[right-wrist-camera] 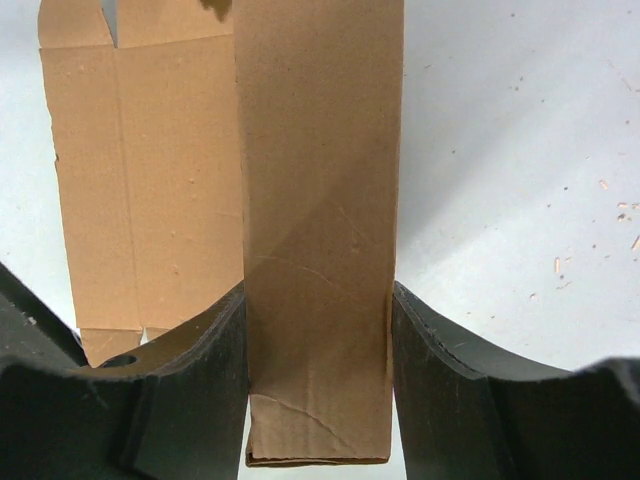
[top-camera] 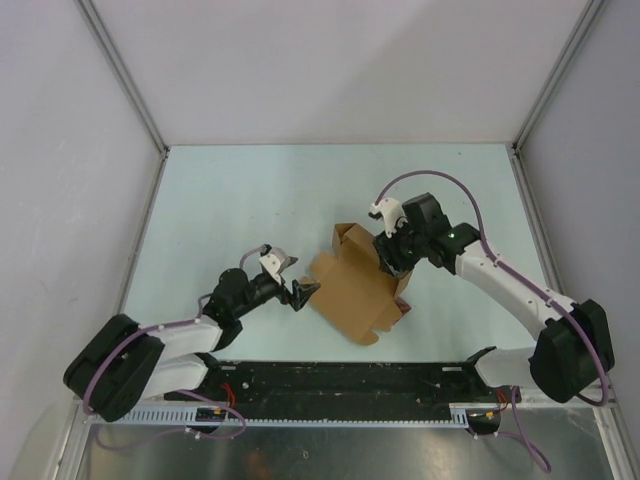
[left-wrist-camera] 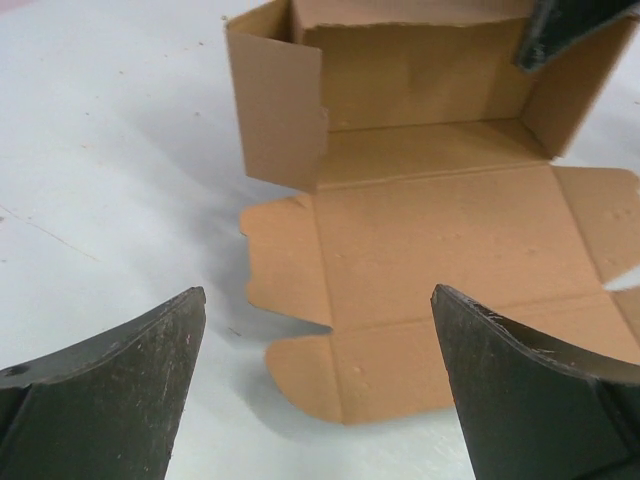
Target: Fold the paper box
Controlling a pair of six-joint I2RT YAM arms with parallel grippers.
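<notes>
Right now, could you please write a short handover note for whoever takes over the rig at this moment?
Left gripper: open and empty, hovering at the left edge of the paper box.
Right gripper: shut on an upright panel at the box's right side.
Box: held up off the table by the right gripper, between the two arms.
Done: the walls at the far end stand upright, forming a shallow tray.
Left to do: the large panel nearest the left gripper and its side tabs are unfolded above the table; they need folding up and tucking in to close the box.
</notes>
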